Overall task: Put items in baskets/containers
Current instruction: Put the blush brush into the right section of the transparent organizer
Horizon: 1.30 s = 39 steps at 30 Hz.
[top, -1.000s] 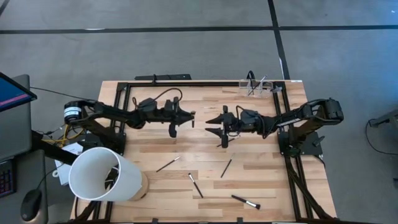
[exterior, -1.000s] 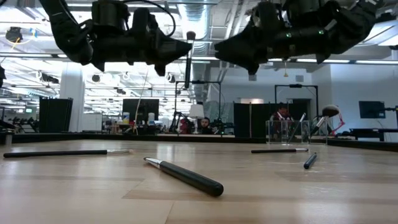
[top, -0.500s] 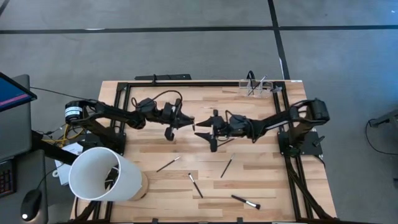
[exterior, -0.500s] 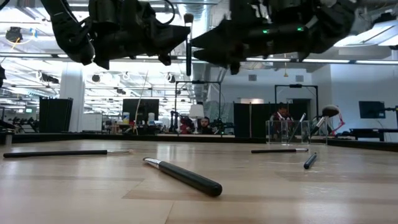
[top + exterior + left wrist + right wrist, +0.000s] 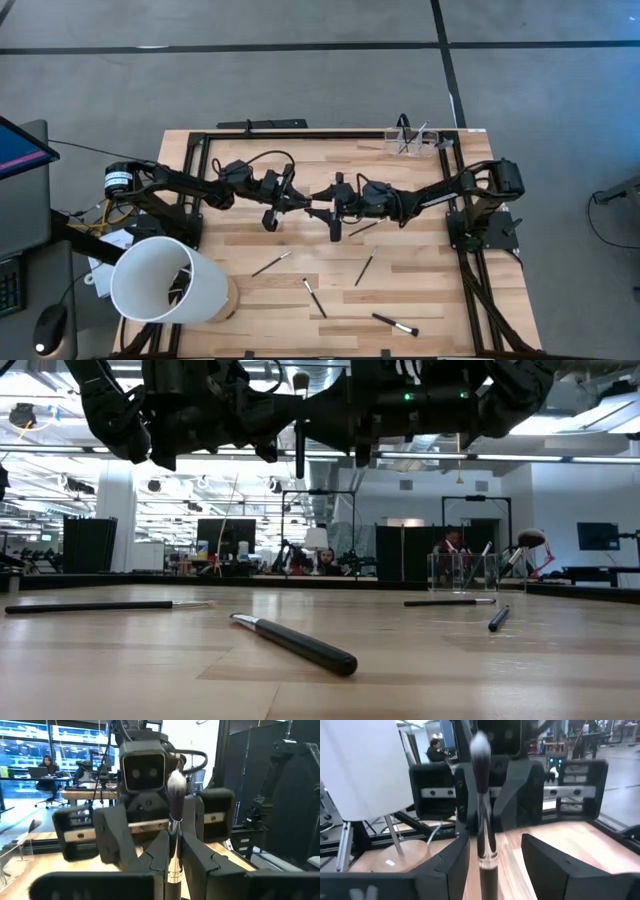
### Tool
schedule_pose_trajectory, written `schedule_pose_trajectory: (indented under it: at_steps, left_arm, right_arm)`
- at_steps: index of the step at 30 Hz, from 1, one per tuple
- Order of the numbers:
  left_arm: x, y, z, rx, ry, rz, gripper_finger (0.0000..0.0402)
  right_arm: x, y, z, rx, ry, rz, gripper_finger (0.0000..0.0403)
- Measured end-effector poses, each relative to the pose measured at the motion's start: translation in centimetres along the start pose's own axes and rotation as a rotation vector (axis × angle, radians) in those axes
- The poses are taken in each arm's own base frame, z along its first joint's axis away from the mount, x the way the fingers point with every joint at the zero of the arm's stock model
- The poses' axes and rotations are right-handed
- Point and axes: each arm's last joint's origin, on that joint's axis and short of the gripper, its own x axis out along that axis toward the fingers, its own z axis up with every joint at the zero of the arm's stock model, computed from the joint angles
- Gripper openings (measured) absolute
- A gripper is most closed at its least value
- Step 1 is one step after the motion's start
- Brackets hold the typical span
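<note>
Above mid-table (image 5: 400,185), the left gripper (image 5: 300,197) clamps a brush (image 5: 174,827) upright; the right gripper (image 5: 318,201), at its 3 o'clock, holds open fingers (image 5: 451,865) around it.

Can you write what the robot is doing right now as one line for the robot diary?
phase: handover above table | left gripper: shut on brush | right gripper: open around brush | holder: far right corner

Black-handled brushes (image 5: 365,270) with silvery ferrules lie on the pale striped-wood table (image 5: 420,290), beside a white tub (image 5: 165,280), a clear holder (image 5: 413,141) and black arms (image 5: 180,185).
</note>
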Motion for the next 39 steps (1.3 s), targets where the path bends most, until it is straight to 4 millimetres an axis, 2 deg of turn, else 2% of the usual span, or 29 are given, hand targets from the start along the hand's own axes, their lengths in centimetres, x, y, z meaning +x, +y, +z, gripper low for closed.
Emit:
schedule_pose_trajectory:
  at_steps: [5,13,16,23,27,31,39]
  left_arm:
    - [-0.01,0.05,-0.01,0.025,0.001,0.009,0.0033]
    - [0.00,0.28,0.06,0.027,0.004,0.012,0.0031]
    - [0.00,0.28,0.06,0.022,0.005,0.012,0.0031]
    - [0.22,0.14,0.44,0.001,-0.019,0.000,0.0034]
    - [0.25,0.09,0.30,-0.019,-0.009,-0.001,0.0034]
    - [0.24,0.24,0.40,-0.025,-0.013,0.005,0.0034]
    - [0.24,0.26,0.05,-0.039,0.019,0.009,0.0033]
  right_arm:
    - [-0.17,-0.29,0.55,0.001,-0.017,-0.005,0.0137]
    - [-0.13,-0.54,0.32,-0.007,-0.001,-0.017,0.0084]
    - [-0.12,-0.53,0.28,-0.007,0.001,-0.012,0.0090]
    - [-0.04,-0.46,-0.25,-0.009,0.042,0.033,0.0148]
    - [-0.06,-0.41,-0.25,-0.009,0.046,0.040,0.0158]
    - [-0.07,-0.14,-0.28,-0.010,0.047,0.048,0.0149]
    - [-0.05,-0.67,-0.17,-0.027,0.039,0.034,0.0099]
